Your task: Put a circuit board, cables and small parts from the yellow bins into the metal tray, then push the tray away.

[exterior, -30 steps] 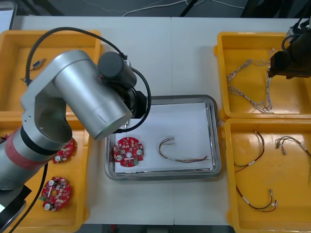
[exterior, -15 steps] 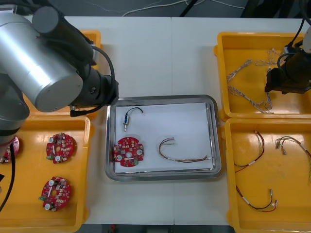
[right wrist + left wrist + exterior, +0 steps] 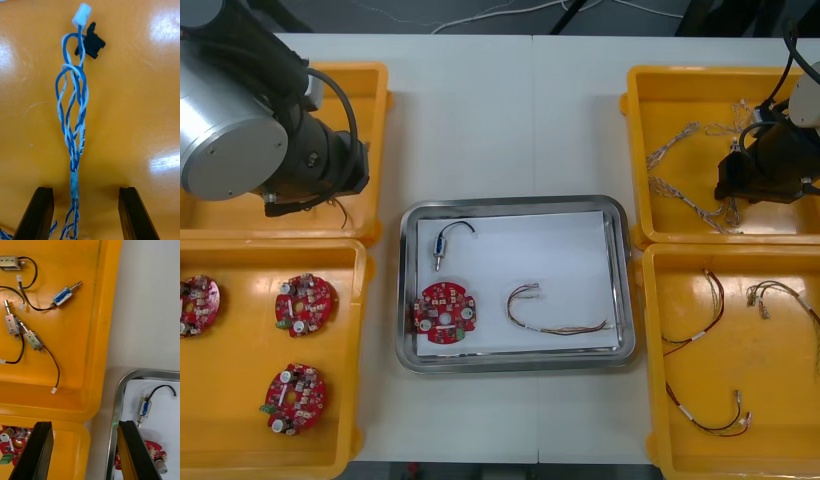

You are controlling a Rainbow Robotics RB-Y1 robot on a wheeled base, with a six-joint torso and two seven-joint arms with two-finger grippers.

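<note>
twisted cable (image 3: 75,123) — between right end effector (image 3: 85,192) fingers

Robotics lab set up as an electronics assembly station. A light worktop (image 3: 510,110) carries yellow bins (image 3: 230,400) sorted by stock: round red circuit boards (image 3: 304,304), cables (image 3: 75,180), small metal parts (image 3: 63,296). A metal tray (image 3: 629,290) lies between them, and a silver robot arm (image 3: 230,120) reaches over the far left bin.

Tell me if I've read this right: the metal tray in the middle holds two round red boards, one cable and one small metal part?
Not quite. The front view shows just one round red board in the tray, not two. The rest holds: one cable and one small metal part.
</note>
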